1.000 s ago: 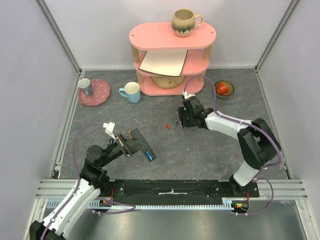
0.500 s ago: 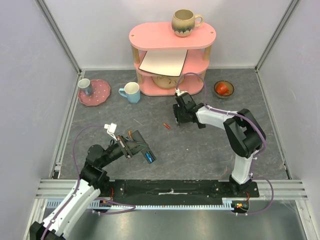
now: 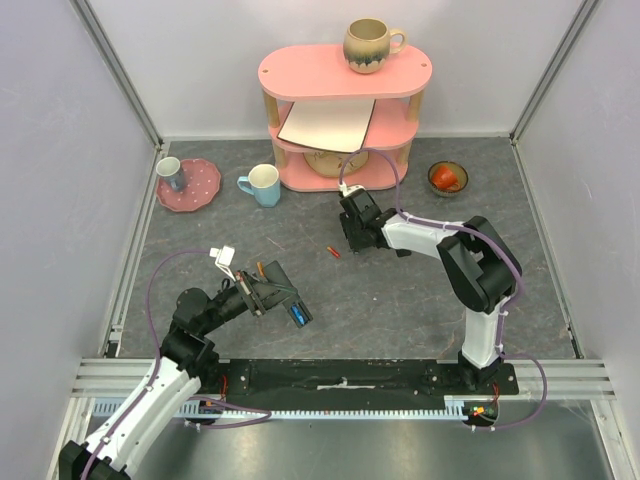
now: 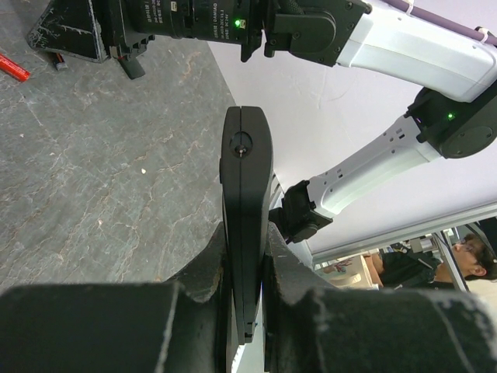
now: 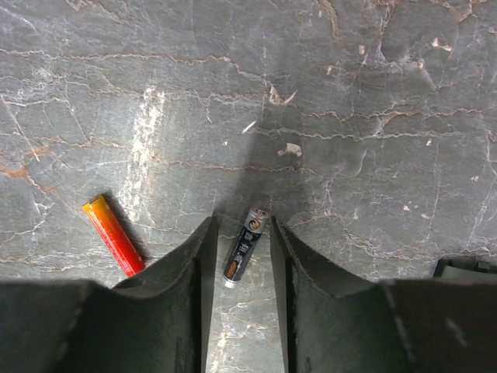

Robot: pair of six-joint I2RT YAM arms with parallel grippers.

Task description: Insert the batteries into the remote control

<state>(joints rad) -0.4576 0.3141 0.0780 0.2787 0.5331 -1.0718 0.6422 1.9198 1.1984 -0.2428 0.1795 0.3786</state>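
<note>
R claw point(image 5: 242, 222), open, straddles dark battery point(image 5: 241, 252), lower centre of wrist view; long axis approx along fingers, slight tilt. L claw point(image 4: 247, 260) grips remote point(image 4: 247, 175).

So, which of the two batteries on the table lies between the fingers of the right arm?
The dark battery: it lies in the gap between the right fingers. The red-orange battery lies outside the gap, beside one finger.

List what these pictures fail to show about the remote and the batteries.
- Remote: the left wrist view shows only its thin edge, clamped in the left pincer; one of its broad faces is out of sight.
- Dark battery: in the top view the right pincer covers it.
- Black piece: cut off by the right wrist view's bottom-right corner.
</note>
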